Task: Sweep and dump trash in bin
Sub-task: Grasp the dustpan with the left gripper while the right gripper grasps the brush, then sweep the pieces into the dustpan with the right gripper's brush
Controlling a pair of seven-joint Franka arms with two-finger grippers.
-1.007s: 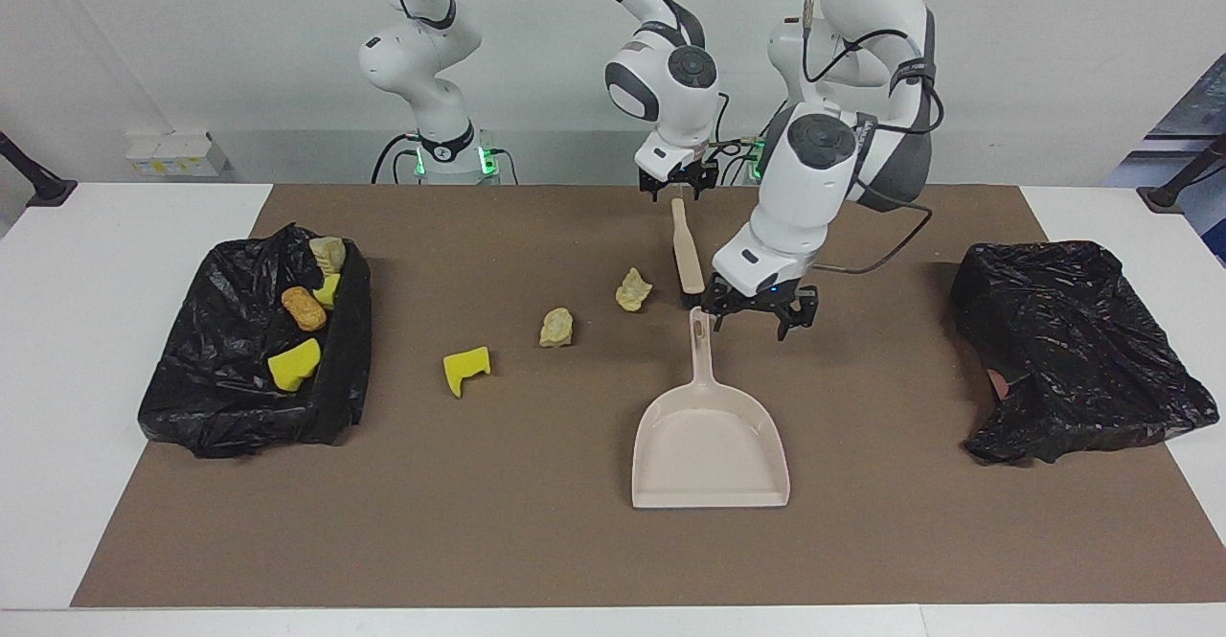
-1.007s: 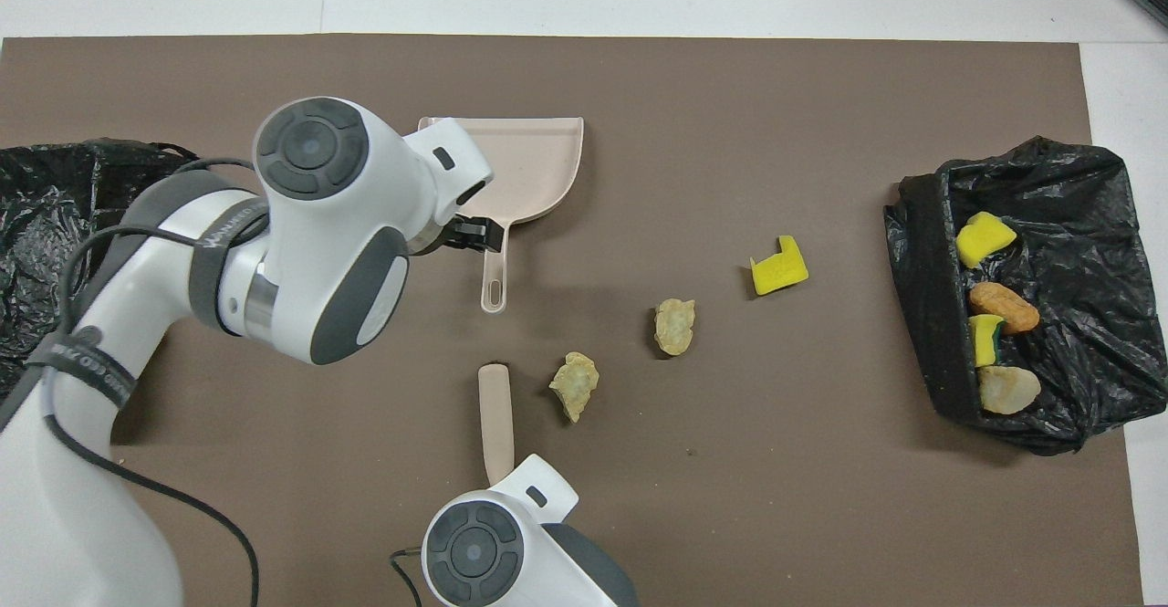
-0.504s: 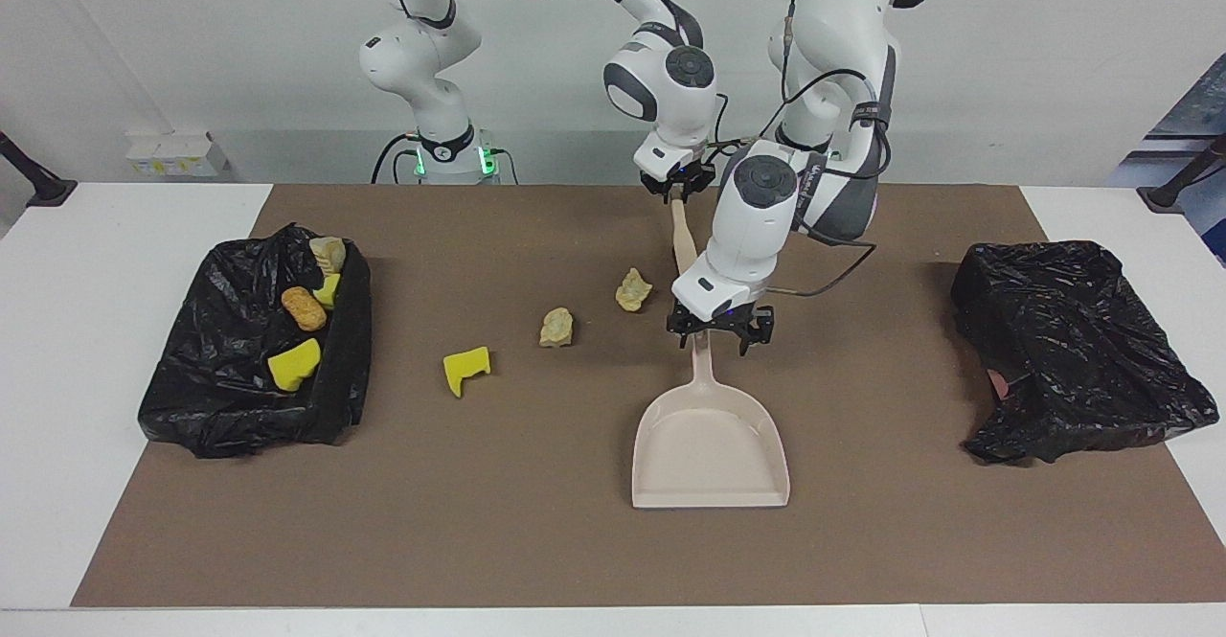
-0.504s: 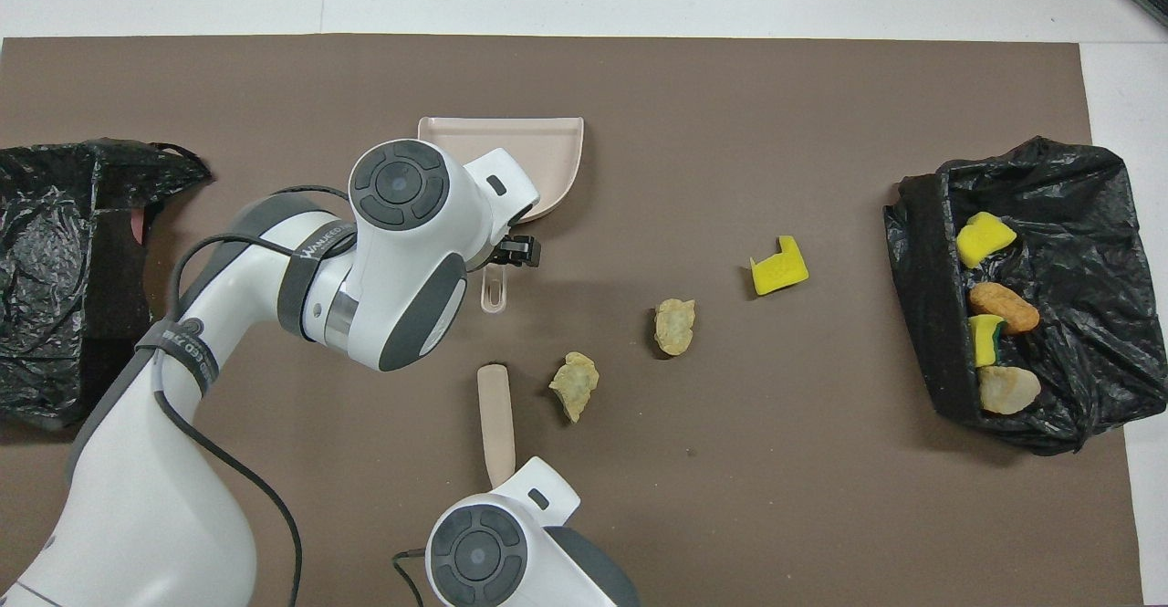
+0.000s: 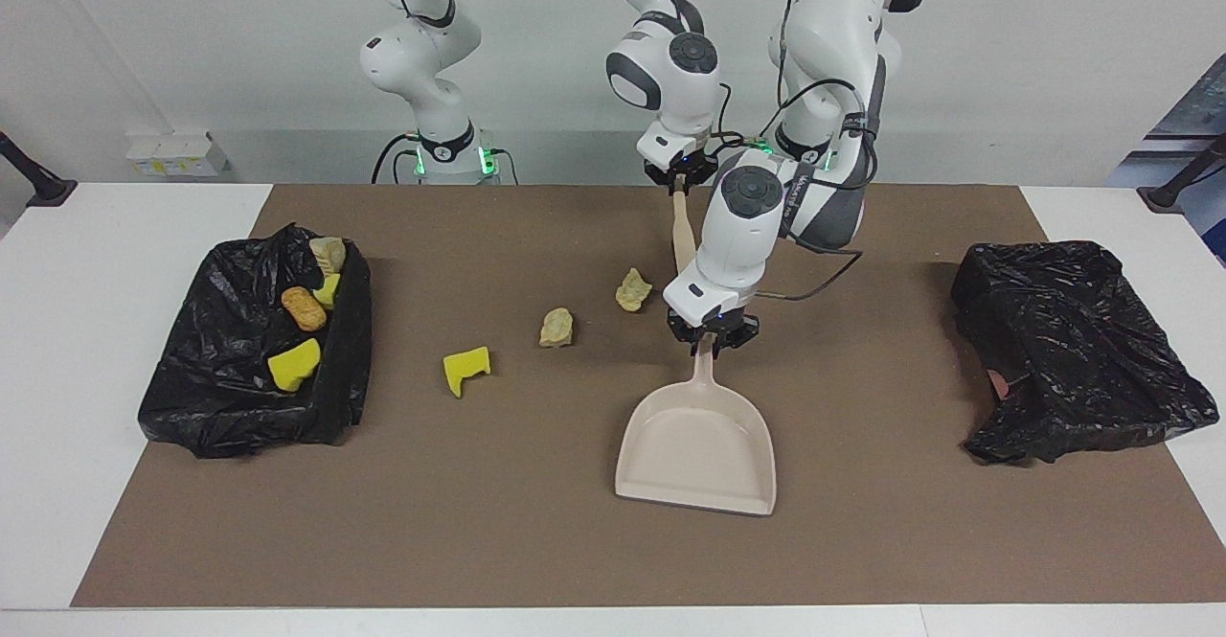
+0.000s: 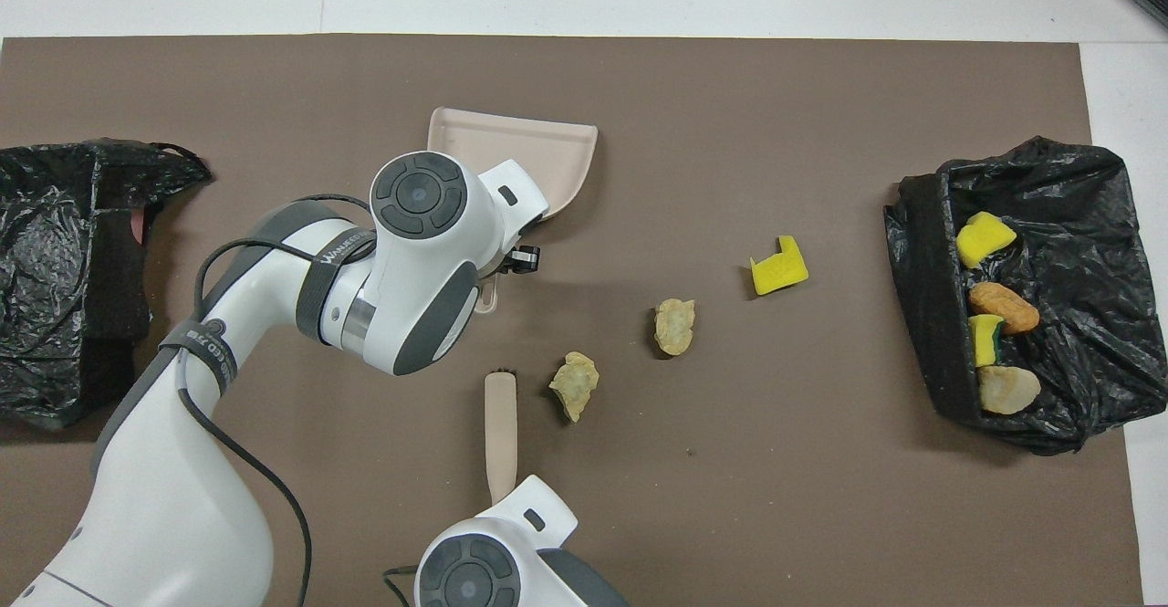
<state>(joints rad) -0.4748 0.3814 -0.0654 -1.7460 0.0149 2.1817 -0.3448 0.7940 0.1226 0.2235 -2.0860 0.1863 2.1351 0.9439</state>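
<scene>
Presently we see the left gripper point(image 5: 711, 340) pinched on the handle of the beige dustpan point(image 5: 696, 453), whose pan is turned a little askew on the brown mat point(image 5: 575, 541) covering the desk point(image 5: 115, 235). Our right gripper point(image 5: 679, 177) is pressed onto the handle end of the beige brush point(image 5: 684, 239), which slopes down toward the mat, nearer to the robots than the dustpan.

Three scraps of trash lie loose on the mat: a pale lump point(image 5: 633, 289) just beside the brush, a second pale lump point(image 5: 556, 327) near it, and a yellow sponge chunk point(image 5: 466, 369) closer to the right arm's end. There the black-lined bin point(image 5: 220, 398) holds two yellow chunks point(image 5: 294, 366), an orange-brown lump point(image 5: 304, 308) and a pale lump point(image 5: 328, 253). A second black bag point(image 5: 1073, 350) sits at the left arm's end.
</scene>
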